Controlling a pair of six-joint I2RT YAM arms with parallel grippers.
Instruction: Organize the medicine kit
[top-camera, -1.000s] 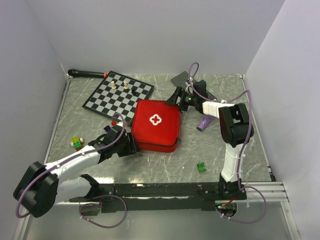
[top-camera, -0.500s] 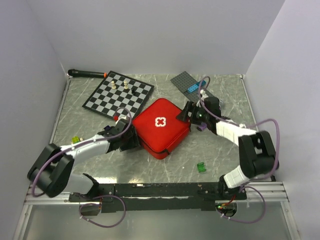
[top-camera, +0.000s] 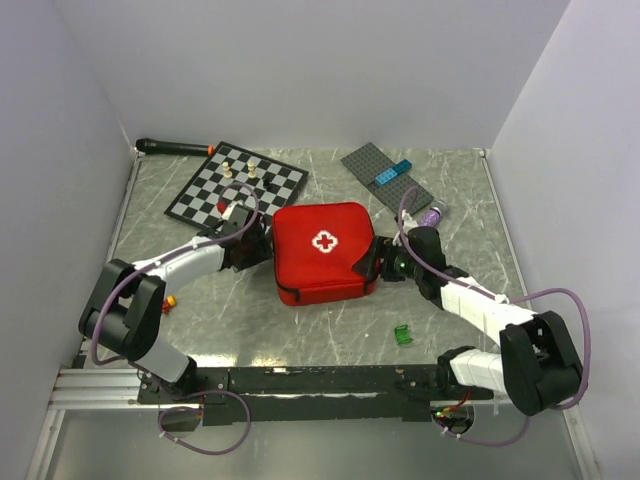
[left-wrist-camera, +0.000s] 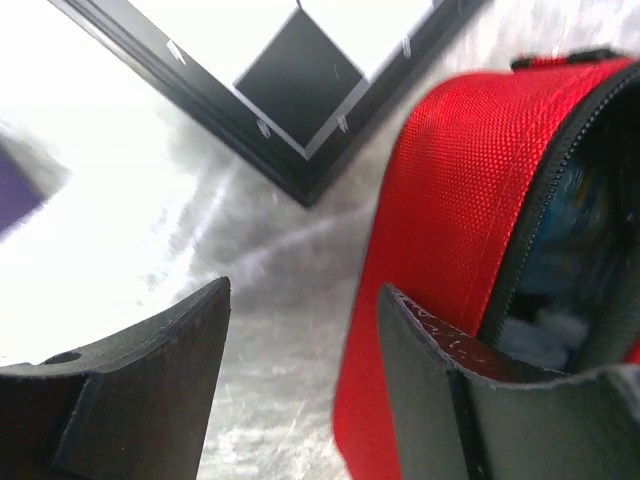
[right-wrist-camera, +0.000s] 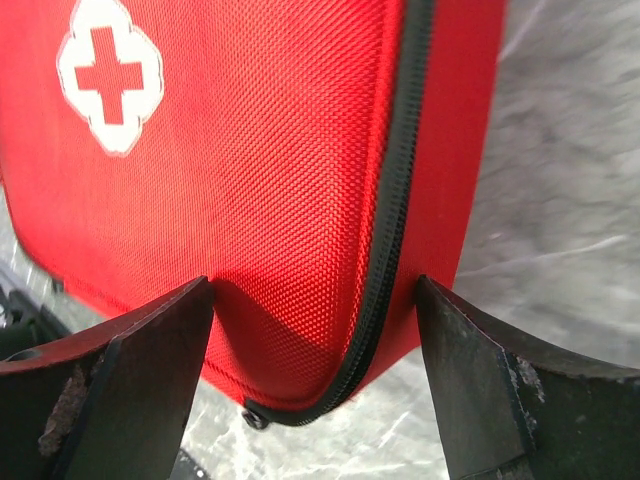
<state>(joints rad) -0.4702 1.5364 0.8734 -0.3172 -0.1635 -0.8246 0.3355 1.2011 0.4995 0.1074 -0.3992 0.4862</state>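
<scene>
Spun the medicine kit (top-camera: 322, 250) round, square with the desk (top-camera: 240, 320) now. Swung the left claw (top-camera: 262, 246) up to its left side. Brought the right claw (top-camera: 373, 265) down around its near right corner.

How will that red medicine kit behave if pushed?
Probably slides rather than tips: the medicine kit lies flat and low on the smooth table. Its woven fabric shell likely gives when squeezed. Its zip gapes, so contents may shift.

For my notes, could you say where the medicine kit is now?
In the top view, the medicine kit lies mid-table, just front-right of the chessboard.
</scene>
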